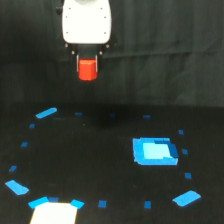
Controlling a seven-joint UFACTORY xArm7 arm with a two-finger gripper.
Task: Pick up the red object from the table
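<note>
One arm hangs at the top of the exterior view, its white housing above a dark gripper whose fingers are pressed against the sides of the red object. The block sits between them, lifted well clear of the table, with the black cloth backdrop behind it.

Nothing stands close to the raised block. Below it the black surface carries many small blue tape squares scattered in a loose ring. A large blue patch with a pale centre lies toward the exterior view's right. A slanted blue strip lies at the exterior view's left, another blue piece sits near the lower left corner, and a further one sits at the lower right. A bright white shape edged in blue fills part of the bottom edge.
</note>
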